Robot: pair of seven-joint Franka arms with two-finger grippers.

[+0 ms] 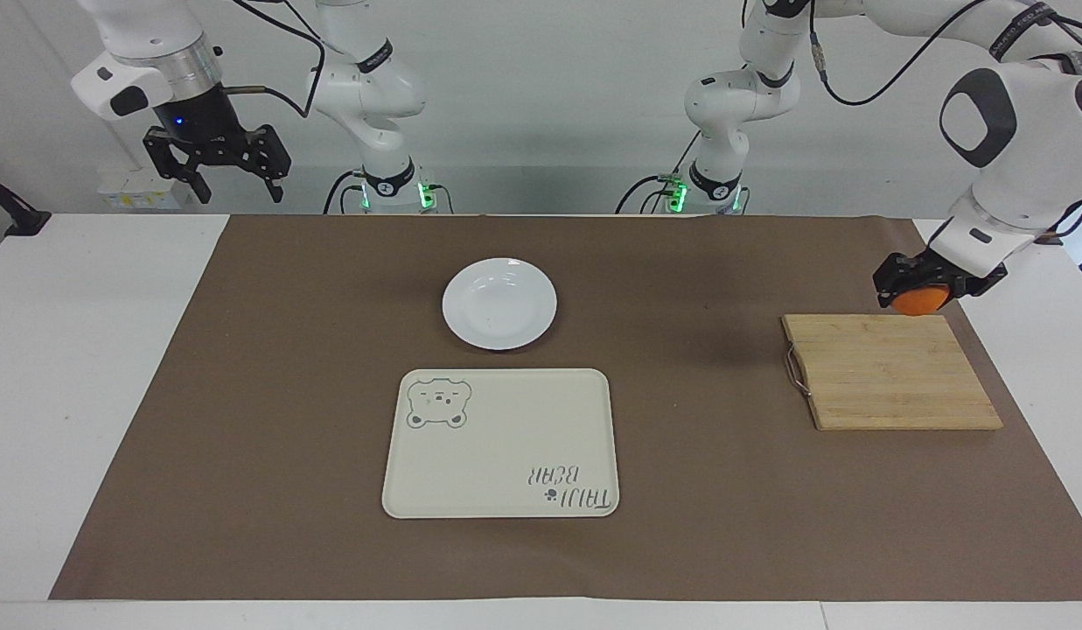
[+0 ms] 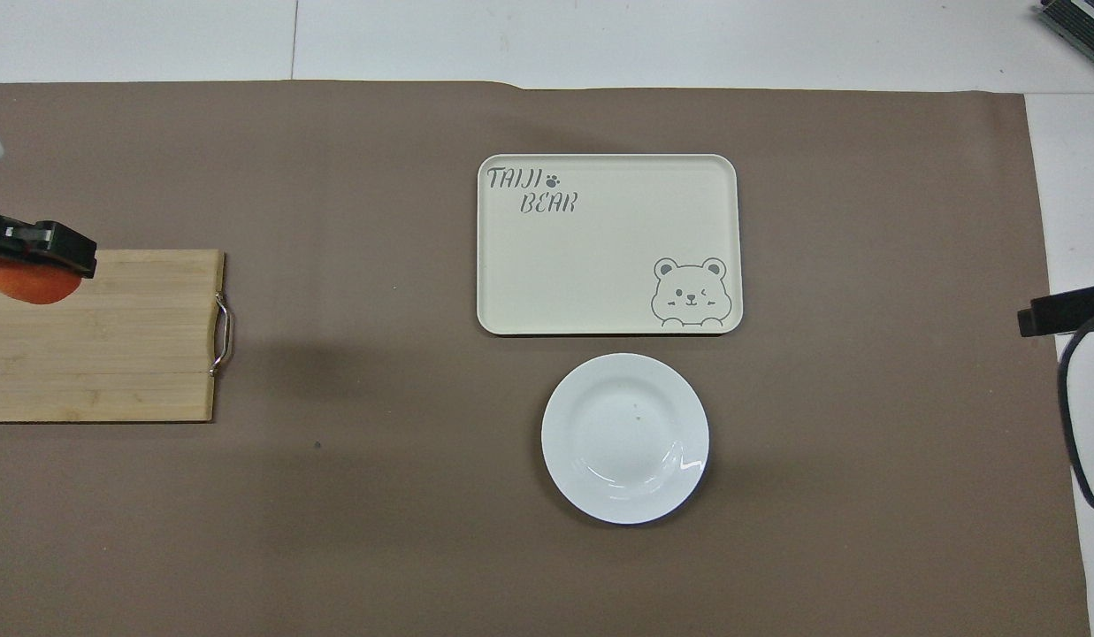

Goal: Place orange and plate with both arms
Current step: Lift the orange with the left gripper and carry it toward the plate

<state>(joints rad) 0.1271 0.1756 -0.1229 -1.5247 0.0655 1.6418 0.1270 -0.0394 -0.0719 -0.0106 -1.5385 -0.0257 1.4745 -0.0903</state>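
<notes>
My left gripper (image 1: 917,287) is shut on the orange (image 1: 920,302) and holds it in the air over the wooden cutting board (image 1: 890,371). In the overhead view the orange (image 2: 29,281) shows under the black fingers (image 2: 56,245) at the board's edge. The white plate (image 1: 499,303) sits on the brown mat, nearer to the robots than the cream bear tray (image 1: 501,443); it also shows in the overhead view (image 2: 625,438). My right gripper (image 1: 217,166) hangs open and empty, raised at the right arm's end of the table, waiting.
The cutting board (image 2: 100,334) has a metal handle (image 2: 221,334) on the side toward the tray (image 2: 608,244). The brown mat (image 1: 331,350) covers most of the white table. A black part of the right arm (image 2: 1064,310) shows at the overhead view's edge.
</notes>
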